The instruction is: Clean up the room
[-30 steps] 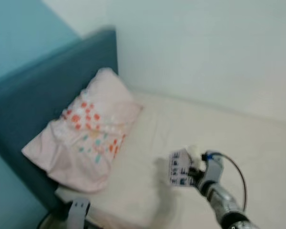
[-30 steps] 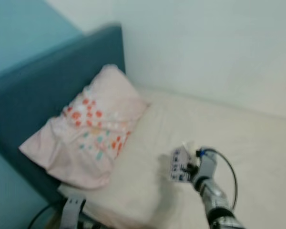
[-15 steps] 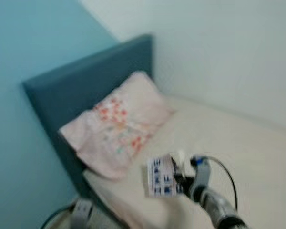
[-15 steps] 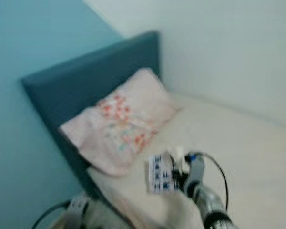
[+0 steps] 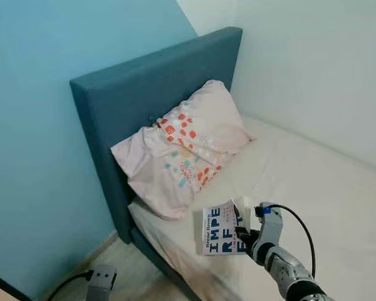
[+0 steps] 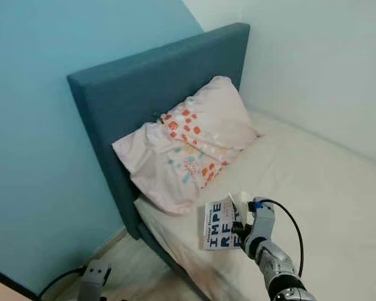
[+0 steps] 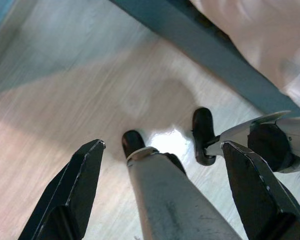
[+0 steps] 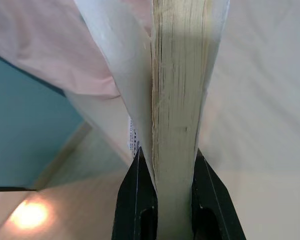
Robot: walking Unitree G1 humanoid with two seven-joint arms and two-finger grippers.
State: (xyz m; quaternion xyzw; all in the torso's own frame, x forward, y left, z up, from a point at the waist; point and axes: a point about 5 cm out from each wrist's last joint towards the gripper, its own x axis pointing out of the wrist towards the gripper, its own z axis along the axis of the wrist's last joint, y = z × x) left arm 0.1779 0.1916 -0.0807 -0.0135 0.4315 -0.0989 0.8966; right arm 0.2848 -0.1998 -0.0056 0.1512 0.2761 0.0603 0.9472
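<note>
My right gripper [image 5: 240,231] is shut on a white book [image 5: 221,228] with blue letters on its cover, held upright above the near edge of the bed [image 5: 313,182]. In the right wrist view the book's page edge [image 8: 177,115] runs straight out between the two black fingers [image 8: 138,200]. A pink pillow [image 5: 185,150] with orange and teal spots leans on the teal headboard [image 5: 138,88], just beyond the book. My left gripper [image 7: 162,195] hangs open over the wooden floor [image 7: 65,90], with my own leg [image 7: 175,200] between its fingers.
A blue wall [image 5: 44,125] rises left of the headboard, a white wall [image 5: 313,69] behind the bed. Wooden floor [image 5: 122,269] shows beside the bed.
The whole view has swung to the left, so the bed, pillow and blue wall shifted in the picture. The book stays in my right gripper, now over the bed's near edge.
</note>
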